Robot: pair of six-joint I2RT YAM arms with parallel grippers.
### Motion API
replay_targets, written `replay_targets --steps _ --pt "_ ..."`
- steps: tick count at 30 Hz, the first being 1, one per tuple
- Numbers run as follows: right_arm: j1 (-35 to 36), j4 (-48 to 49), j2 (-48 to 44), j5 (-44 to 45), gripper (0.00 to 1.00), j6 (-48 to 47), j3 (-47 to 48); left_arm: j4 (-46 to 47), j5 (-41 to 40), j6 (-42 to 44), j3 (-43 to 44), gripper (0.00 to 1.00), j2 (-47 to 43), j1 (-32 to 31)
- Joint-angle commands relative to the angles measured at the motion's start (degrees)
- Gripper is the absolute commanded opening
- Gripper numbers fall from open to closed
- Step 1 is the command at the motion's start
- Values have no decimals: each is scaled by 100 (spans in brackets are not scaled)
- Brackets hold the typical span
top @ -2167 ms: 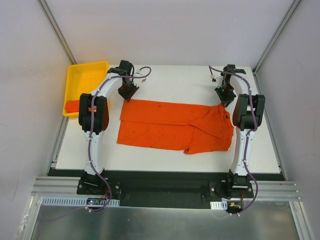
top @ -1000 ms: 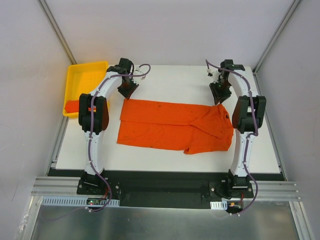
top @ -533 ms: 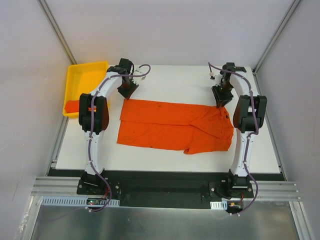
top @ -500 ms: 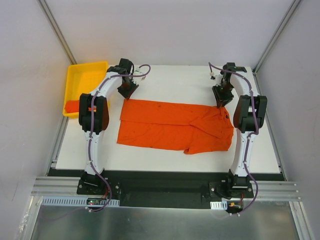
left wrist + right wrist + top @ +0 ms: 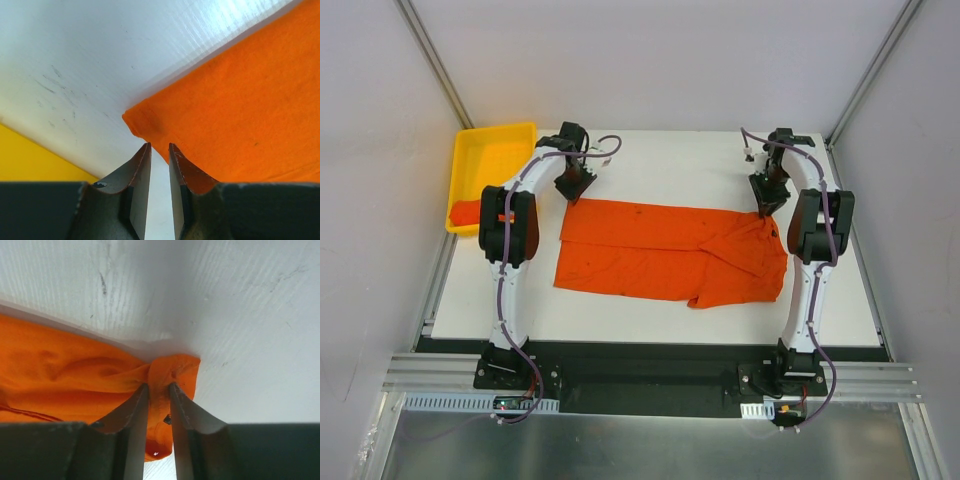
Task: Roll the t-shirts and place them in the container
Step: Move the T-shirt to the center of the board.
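Note:
An orange t-shirt (image 5: 660, 250), folded into a long band, lies flat across the white table. My left gripper (image 5: 574, 190) is at its far left corner. In the left wrist view the gripper (image 5: 159, 145) has a narrow gap between its fingers with only bare table in it. The shirt's corner (image 5: 137, 120) lies just ahead of the tips. My right gripper (image 5: 767, 207) is at the far right corner. In the right wrist view it (image 5: 159, 385) is slightly open around a bunched fold of the shirt (image 5: 175, 367). A second orange t-shirt (image 5: 466, 212) lies in the tray.
A yellow plastic tray (image 5: 495, 155) stands off the table's far left corner, beside the left arm. White enclosure walls stand close on the left, right and back. A black rail (image 5: 650, 370) runs along the table's near edge.
My right gripper drifted left, then came back right and down onto the shirt's far right corner. My left gripper shifted only slightly at the far left corner. The shirt has barely moved.

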Motion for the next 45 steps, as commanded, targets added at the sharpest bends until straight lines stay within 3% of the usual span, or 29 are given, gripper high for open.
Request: replay_targets --steps 1,2,5,6,10,13,15,17,19,23,28,36,45 --pt "-282 -24 6 81 22 218 183 -114 -199 86 -103 20 93 85" --pt "-308 -24 23 81 12 235 183 -106 -208 103 -112 19 93 85" --pt "-475 11 32 46 1 323 192 -114 -199 130 -103 7 137 120" --pt "-519 3 23 -58 1 341 183 -106 -208 130 -112 0 146 137" --pt "-748 -120 -3 -629 1 403 288 -114 -190 130 -112 0 207 164" --pt "-801 -314 23 -947 11 402 359 -114 -173 104 -95 0 225 164" --pt "-810 -331 -12 -956 28 420 315 -106 -146 51 -16 0 173 164" --pt "-827 -349 -82 -904 36 420 263 -114 -137 -63 81 0 32 164" --pt "-862 -323 -187 -947 36 455 210 -114 11 -238 247 5 -135 164" --pt "-889 -270 -179 -895 36 552 245 -115 425 -520 502 29 -162 146" --pt "-880 -331 67 -763 34 526 465 -158 416 -652 810 44 356 67" --pt "-854 -261 155 -692 31 455 289 -185 829 -898 1249 45 910 67" --pt "-801 -261 129 -613 30 385 201 -167 962 -1126 1505 39 1262 41"
